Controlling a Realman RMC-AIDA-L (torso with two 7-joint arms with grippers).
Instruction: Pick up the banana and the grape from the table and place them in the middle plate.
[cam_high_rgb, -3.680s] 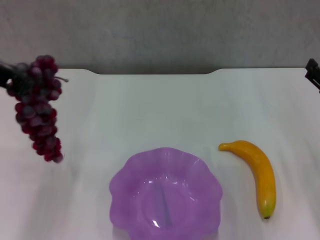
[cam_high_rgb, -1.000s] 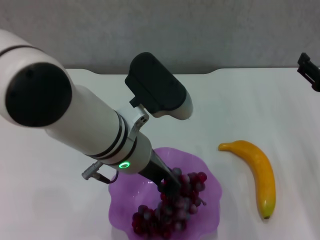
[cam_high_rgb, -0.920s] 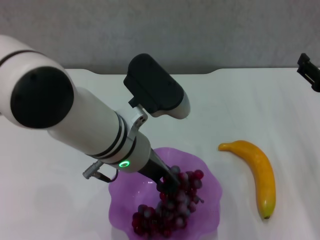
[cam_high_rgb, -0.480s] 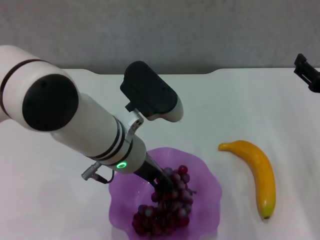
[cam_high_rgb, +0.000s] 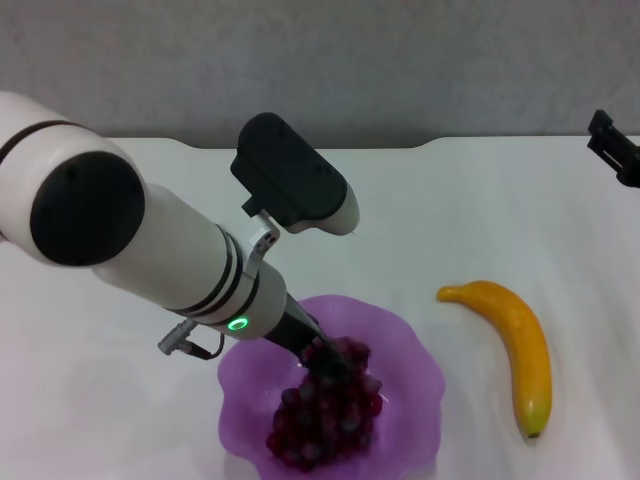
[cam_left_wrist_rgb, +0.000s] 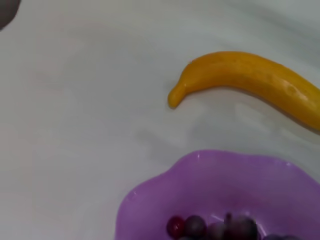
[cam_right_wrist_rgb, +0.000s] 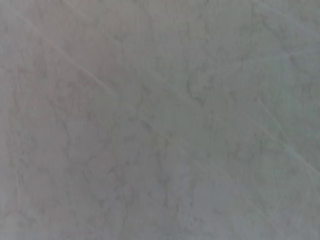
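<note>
- Left arm (cam_high_rgb: 150, 250) reaching in over the table (cam_high_rgb: 500, 200) from the plate's left, down into the plate.
- Left gripper (cam_high_rgb: 325, 362) down inside the plate (cam_high_rgb: 410, 350), at the top of the grape; fingers buried among the berries, so clenched or released: cannot tell.
- Green light (cam_high_rgb: 238, 322) lit on the wrist, just above the plate's left rim.
- Grape (cam_high_rgb: 325, 415) heaped in the plate's bowl, spread toward its near side.
- In the left wrist view, a few dark red berries of the grape (cam_left_wrist_rgb: 210, 227) resting inside the plate (cam_left_wrist_rgb: 240, 180), with bare table (cam_left_wrist_rgb: 75, 125) past the rim.
- Banana (cam_high_rgb: 515, 345) lying on the table right of the plate, near it but not touching, with its thin tip pointing toward the plate.
- In the left wrist view, banana (cam_left_wrist_rgb: 250, 80) flat on the table beyond the plate's rim, clear of it.
- Right gripper (cam_high_rgb: 615, 145) far right of the plate, over the table's far right corner, only partly in view; state of its fingers cannot be told.
</note>
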